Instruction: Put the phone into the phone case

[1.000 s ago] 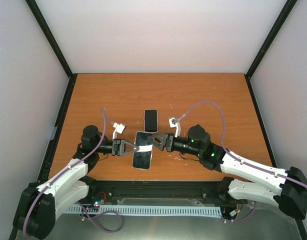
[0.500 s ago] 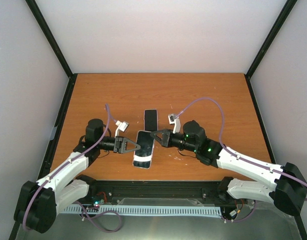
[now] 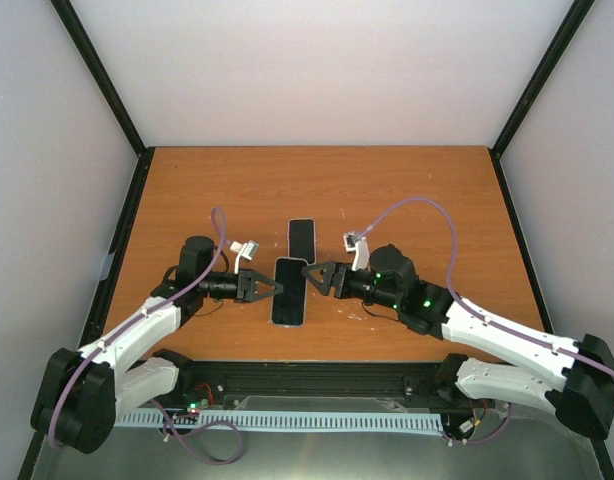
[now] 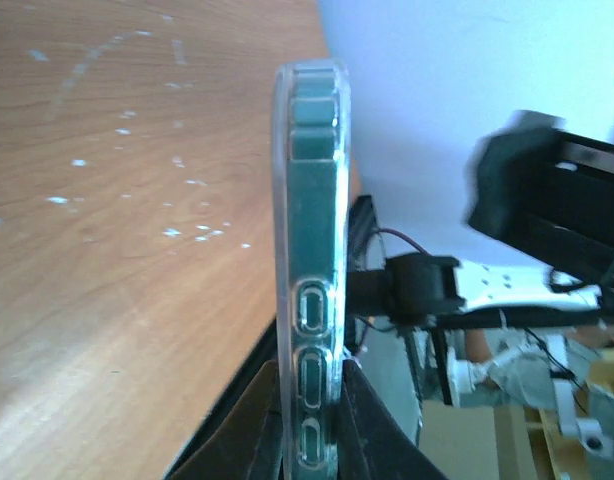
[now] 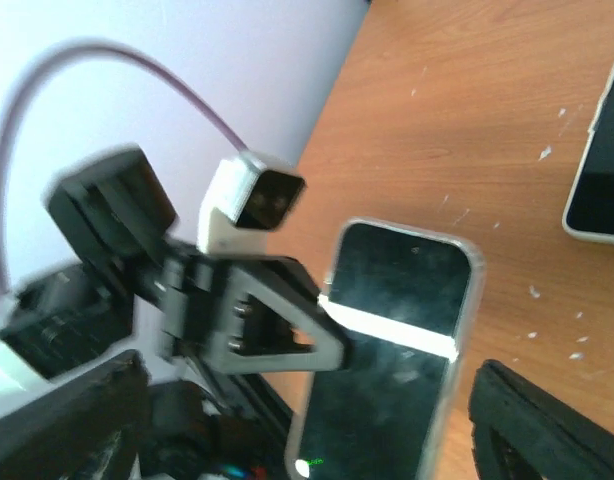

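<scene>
Orange-brown wood table [image 3: 417, 190]; one black pale-rimmed slab [image 3: 302, 238] lies flat near centre, long axis 12-to-6 o'clock.

Orange wooden table [image 3: 407, 180] between pale walls [image 3: 327, 70].

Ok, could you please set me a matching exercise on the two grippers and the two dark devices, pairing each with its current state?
Things:
1. left gripper
2. right gripper
3. cased phone
4. device farther back

States:
A. lies flat on the table
B. jaws apart
C. pinched along one long side
D. shut on the cased phone

Pairs: 1-D, 2-B, 3-C, 4-A.
</scene>
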Action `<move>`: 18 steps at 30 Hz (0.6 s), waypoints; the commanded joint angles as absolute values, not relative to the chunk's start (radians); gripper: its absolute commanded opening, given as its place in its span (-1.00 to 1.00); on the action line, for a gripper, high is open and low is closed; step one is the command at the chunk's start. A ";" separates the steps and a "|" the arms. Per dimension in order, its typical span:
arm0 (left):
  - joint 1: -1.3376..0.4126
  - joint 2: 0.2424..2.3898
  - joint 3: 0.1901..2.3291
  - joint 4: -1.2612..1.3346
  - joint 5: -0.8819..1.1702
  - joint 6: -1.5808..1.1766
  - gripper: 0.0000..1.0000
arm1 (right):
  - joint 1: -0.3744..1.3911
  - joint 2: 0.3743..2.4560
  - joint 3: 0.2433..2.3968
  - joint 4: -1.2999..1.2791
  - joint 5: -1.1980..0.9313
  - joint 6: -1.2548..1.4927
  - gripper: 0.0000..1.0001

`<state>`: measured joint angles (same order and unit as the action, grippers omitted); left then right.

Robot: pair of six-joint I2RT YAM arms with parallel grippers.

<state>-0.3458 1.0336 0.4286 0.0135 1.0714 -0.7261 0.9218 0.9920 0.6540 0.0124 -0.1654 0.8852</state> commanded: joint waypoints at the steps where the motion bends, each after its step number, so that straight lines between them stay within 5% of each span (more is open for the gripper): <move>1: -0.329 1.085 0.487 -0.010 0.912 -0.736 -0.99 | 0.925 0.904 0.634 -0.053 -0.080 0.864 0.85; 4: -0.289 1.154 0.513 -0.033 0.860 -0.733 -0.99 | 0.925 0.875 0.632 -0.105 -0.062 0.861 1.00; 18: -0.186 1.463 0.608 -0.014 0.795 -0.690 -0.98 | 0.926 0.726 0.612 -0.277 0.064 0.849 1.00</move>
